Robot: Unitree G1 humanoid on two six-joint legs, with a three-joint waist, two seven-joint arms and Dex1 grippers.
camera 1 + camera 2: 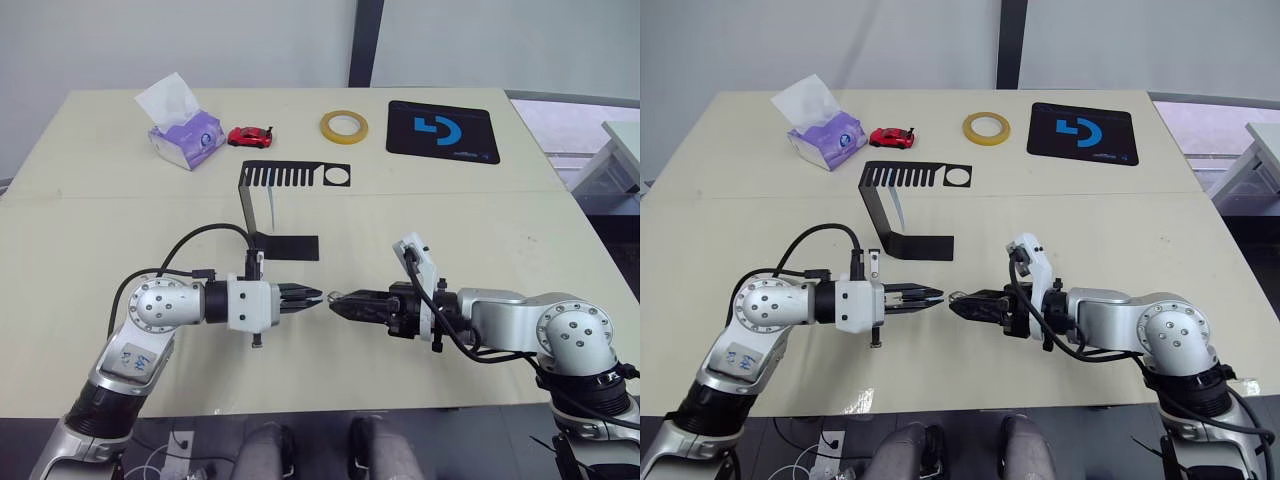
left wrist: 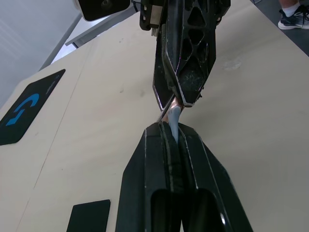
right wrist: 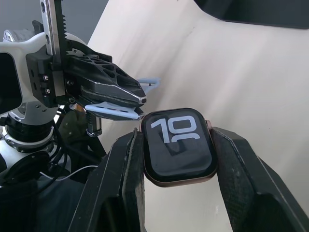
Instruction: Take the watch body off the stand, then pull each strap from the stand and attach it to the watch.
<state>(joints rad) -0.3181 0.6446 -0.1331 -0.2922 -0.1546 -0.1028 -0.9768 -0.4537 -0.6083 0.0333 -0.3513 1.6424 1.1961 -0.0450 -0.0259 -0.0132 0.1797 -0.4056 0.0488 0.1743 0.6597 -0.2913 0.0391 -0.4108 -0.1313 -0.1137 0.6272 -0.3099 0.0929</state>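
Nearest me, my right gripper [image 3: 176,145] is clamped on the watch body [image 3: 177,145], one black finger against each side edge. The case is a rounded square with a coppery rim and a black screen showing white digits, face toward the wrist camera.

My left gripper [image 2: 175,137] is closed on a strap [image 2: 174,121], a narrow pale blue-grey translucent band whose end protrudes just past the fingertips.

In the head views the two grippers meet tip to tip above the front of the table [image 1: 100,200], left gripper [image 1: 312,298] pointing at right gripper [image 1: 338,300]. The strap's long axis runs along the left fingers, straight toward the near edge of the watch body, and its free end is at or just short of that edge. I cannot tell whether it has entered the slot. My judgement: the next move turns on keeping that axis in line with the case edge.

Further back stands the stand [image 1: 262,205], watch body removed. A pale band that may be the second strap shows faintly behind its upright; I cannot confirm it
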